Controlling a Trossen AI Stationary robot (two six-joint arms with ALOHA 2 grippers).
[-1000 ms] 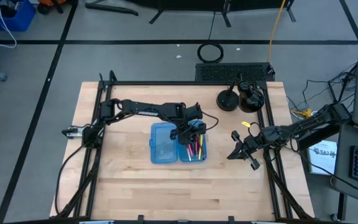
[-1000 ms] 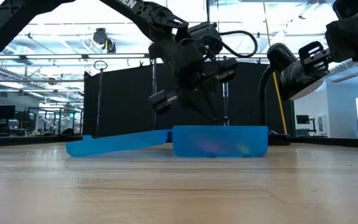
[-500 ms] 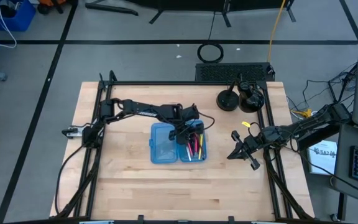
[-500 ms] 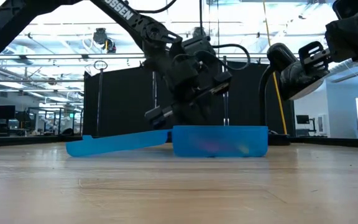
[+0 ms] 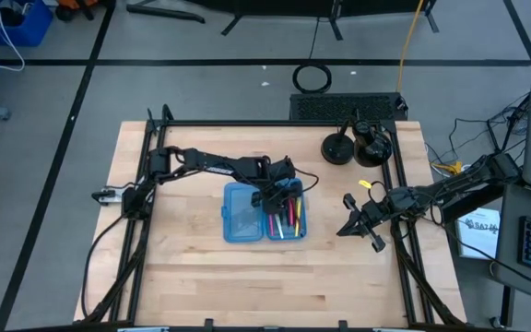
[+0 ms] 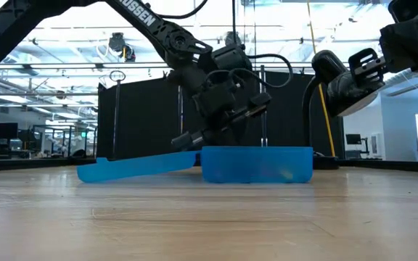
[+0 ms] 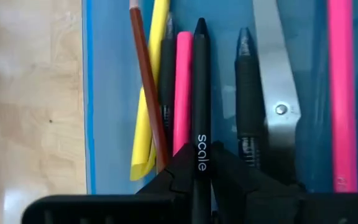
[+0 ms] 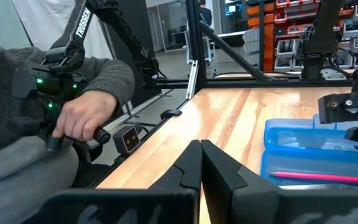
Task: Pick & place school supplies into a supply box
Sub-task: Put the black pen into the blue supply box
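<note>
The supply box (image 5: 264,213) lies open mid-table, its lid half (image 6: 136,166) flat to the left and its deeper half (image 6: 257,164) on the right. In that deeper half lie a yellow pencil (image 7: 145,99), a red-brown pencil (image 7: 145,81), a pink pen (image 7: 183,87), a second black pen (image 7: 248,93), silver scissor blades (image 7: 277,74) and another pink pen (image 7: 340,93). My left gripper (image 7: 201,177) reaches down into this half, part open around a black pen (image 7: 200,81) marked "scale". At the table's right edge my right gripper (image 8: 201,158) waits, shut and empty. My left gripper has the black pen's barrel (image 7: 201,163) between its two fingertips, just behind the printed word. The fingers slant down from above, one on each side of the pen. The pen runs on ahead among the other pens, its tip (image 7: 200,26) low in the box.
Two black stands (image 5: 337,148) (image 5: 372,146) are at the table's far right corner. Beyond the table's near edge a person's hand (image 8: 86,115) grips a control handle. Bare wood (image 5: 192,267) lies nearer than the box.
My left gripper has sunk toward the box's right half and has tipped a little, bringing its fingers down among the pens. The box has stayed where it was.
</note>
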